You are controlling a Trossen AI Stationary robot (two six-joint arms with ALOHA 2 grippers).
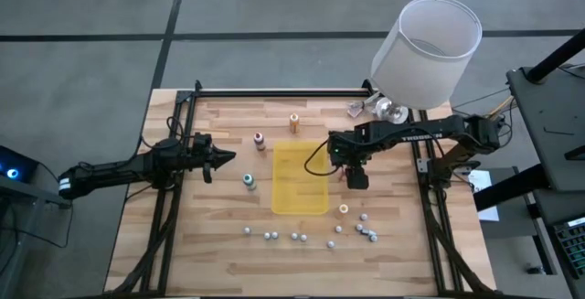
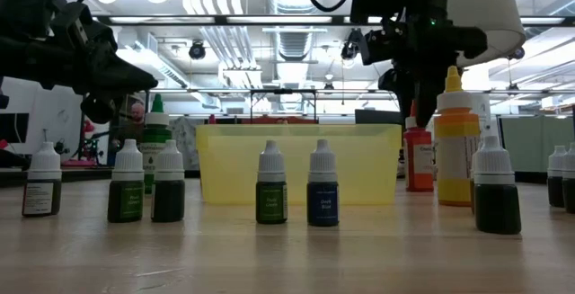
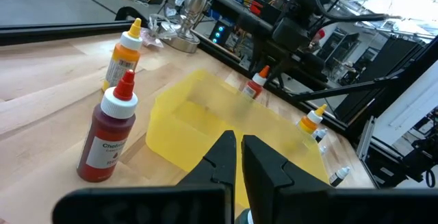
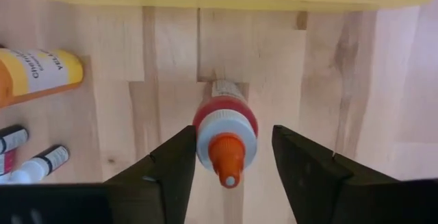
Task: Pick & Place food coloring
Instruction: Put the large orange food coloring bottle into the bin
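Bottle directly below me: the red food coloring bottle [image 4: 224, 131] stands upright on the wood at the yellow tray's [image 1: 300, 189] three o'clock edge, its axis vertical, orange nozzle pointing up between the fingers of my right gripper [image 4: 229, 159]. I'm partly open, one finger each side, not touching. My left gripper [image 1: 222, 158], pinched narrow, waits at the tray's nine o'clock, well apart
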